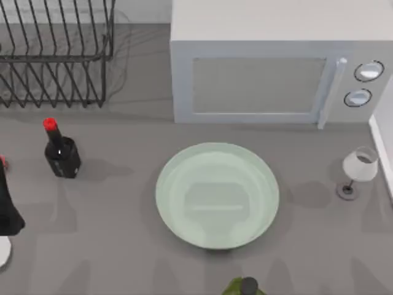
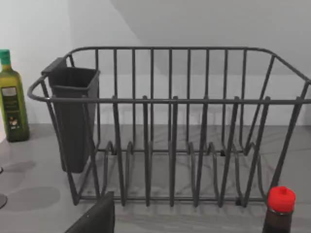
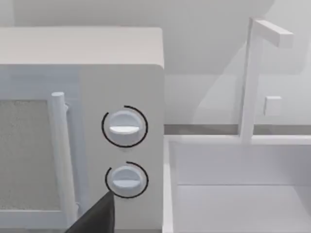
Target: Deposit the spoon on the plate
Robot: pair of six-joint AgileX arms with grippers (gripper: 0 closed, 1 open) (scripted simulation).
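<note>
Top view: plate [image 1: 217,195] centred, unobstructed.

Left arm [image 1: 8,206] — black casing; dark, flat-faced tool edge [image 2: 95,218] — matte

Plate [image 1: 216,195]: glossy, smooth pale green glaze on a matt grey table [image 1: 110,233]. Dish rack [image 2: 170,126]: thin dark metal wire, carrying a matt dark plastic-looking cup [image 2: 73,116]. Microwave [image 1: 270,74]: smooth matt white casing; wine glass [image 1: 358,171] at right: clear glass.
</note>
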